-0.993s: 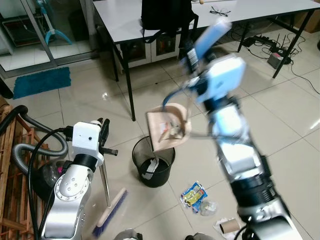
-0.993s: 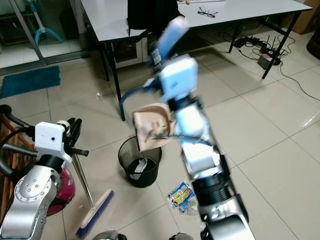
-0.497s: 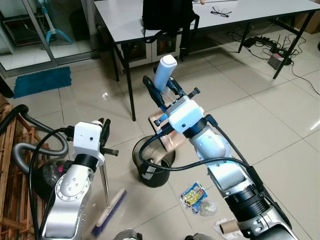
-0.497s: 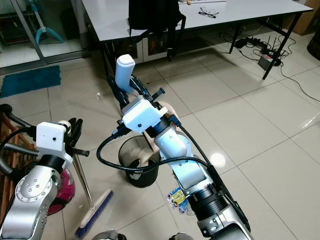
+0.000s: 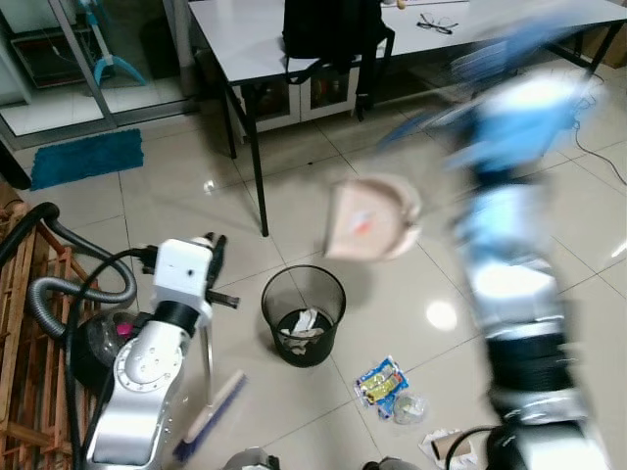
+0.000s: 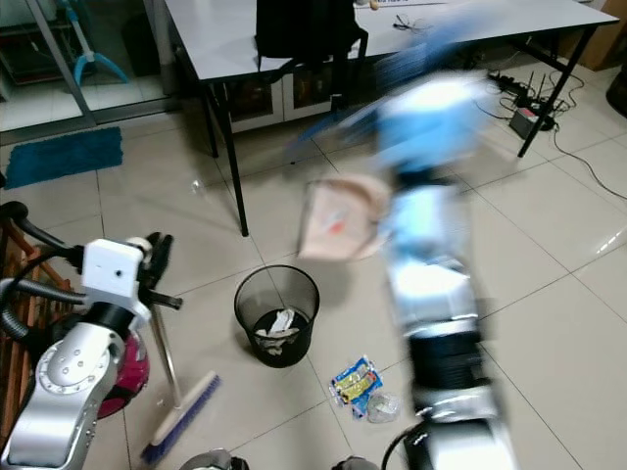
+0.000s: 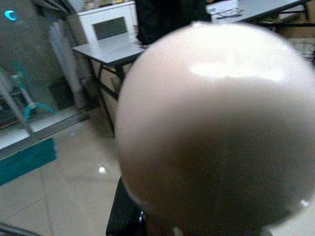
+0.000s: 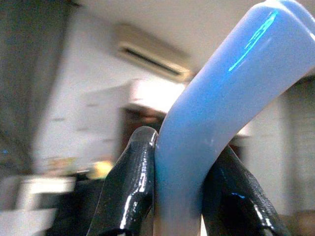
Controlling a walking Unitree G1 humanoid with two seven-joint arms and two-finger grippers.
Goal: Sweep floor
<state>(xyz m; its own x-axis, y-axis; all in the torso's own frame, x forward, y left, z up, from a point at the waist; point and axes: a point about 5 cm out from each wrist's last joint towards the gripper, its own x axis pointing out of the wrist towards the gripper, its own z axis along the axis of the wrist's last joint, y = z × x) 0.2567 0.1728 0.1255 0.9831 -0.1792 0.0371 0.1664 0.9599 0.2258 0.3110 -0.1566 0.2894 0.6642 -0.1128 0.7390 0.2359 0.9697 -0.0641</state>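
Note:
My left gripper (image 5: 209,262) is shut on the metal handle of a broom (image 5: 207,348). The broom's brush head (image 5: 209,419) rests on the tiles by my left side, and its rounded cream handle top (image 7: 216,123) looms close in the left wrist view. My right gripper (image 8: 181,167) is shut on the light blue handle (image 8: 216,98) of a beige dustpan (image 5: 372,217). The blurred right arm holds the pan in the air, above and right of a black mesh bin (image 5: 304,315) with crumpled paper inside.
Litter lies right of the bin: a blue and yellow wrapper (image 5: 379,380), clear plastic (image 5: 408,407) and a cardboard roll (image 5: 443,446). A vacuum cleaner (image 5: 90,345) and wooden rack (image 5: 24,382) stand at my left. A grey table (image 5: 245,39) on black legs stands behind, cables (image 5: 607,117) at far right.
My right arm has swung the dustpan up and to the right, away from the bin's mouth where it was tipped. The left arm and broom have stayed put.

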